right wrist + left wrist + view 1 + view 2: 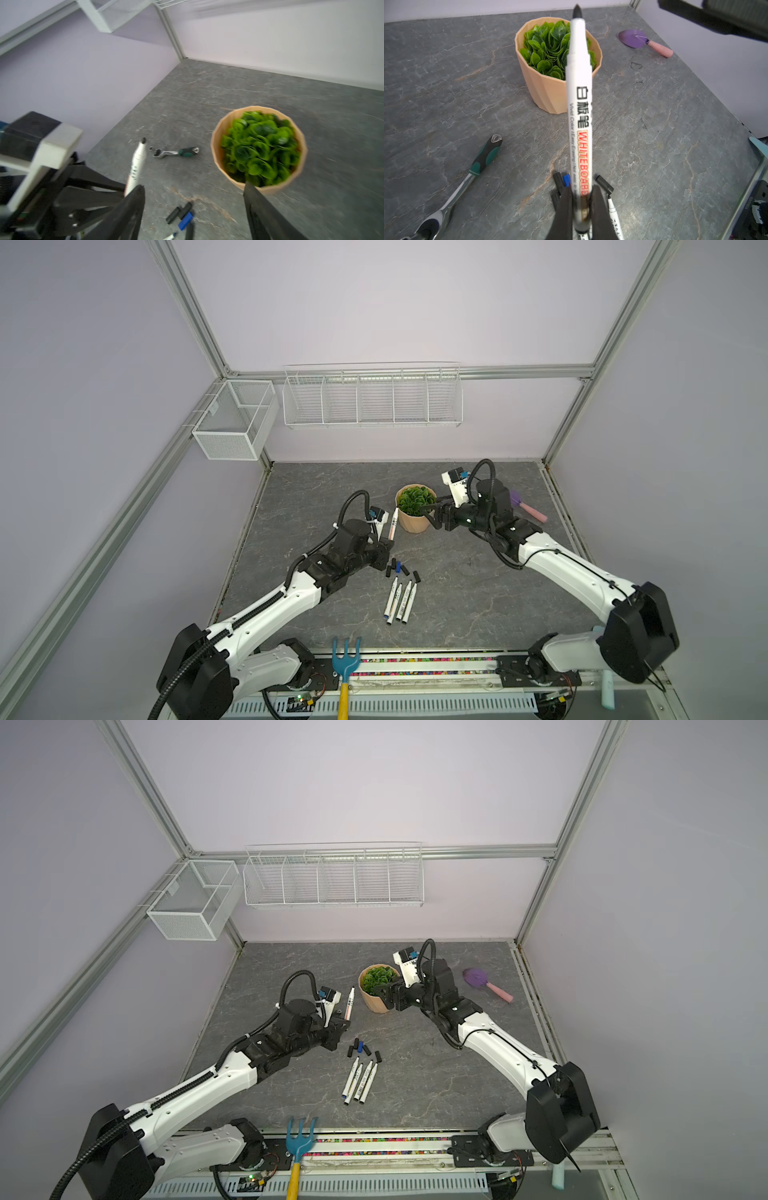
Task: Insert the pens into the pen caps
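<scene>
My left gripper (388, 545) (580, 205) is shut on the lower barrel of a white pen (392, 524) (350, 1003) (579, 104). The pen is lifted off the table, and its bare dark tip points toward the plant pot. Several more pens (399, 599) (359, 1079) lie side by side on the grey table. Just beyond their tips lies a cluster of pen caps (401, 569) (362, 1049), black ones and a blue one (566, 179) (185, 221). My right gripper (434, 514) (194, 185) hangs open and empty beside the pot.
A tan pot of green leaves (415, 524) (550, 93) stands between the grippers. A green-handled ratchet wrench (467, 182) (176, 152) lies left of the pot. A purple trowel (528, 508) lies at back right and a blue rake (345, 659) at the front edge. Wire baskets (372, 398) hang on the wall.
</scene>
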